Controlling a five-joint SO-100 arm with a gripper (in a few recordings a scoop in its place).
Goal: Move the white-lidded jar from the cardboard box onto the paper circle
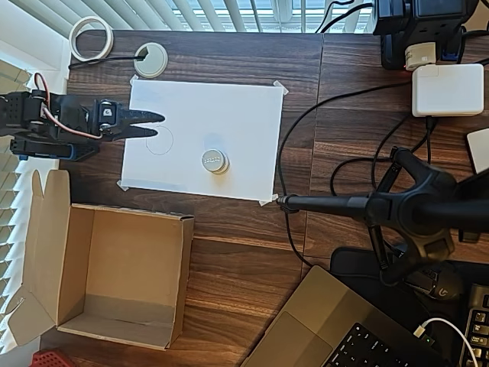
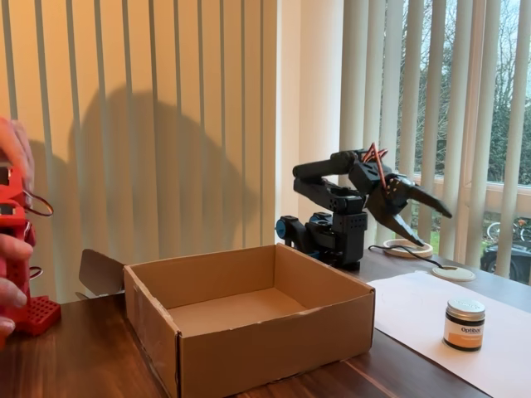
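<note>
The small round white-lidded jar (image 1: 215, 161) is found standing on the white paper sheet (image 1: 229, 115), outside the large brown cardboard box (image 1: 122, 267), which is seen empty. It stands beside, not on, the small pencilled paper circle (image 1: 160, 141). The black hand (image 1: 153, 125) hovers open, holding nothing. Placement onto the circle is judged outstanding.

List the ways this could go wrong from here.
The white-lidded jar stands on the white paper sheet, outside the cardboard box and right of the paper circle, so a reach into the box would likely find nothing. The gripper, jaws open, hovers at the circle; sweeping right, it might tip the jar.
</note>
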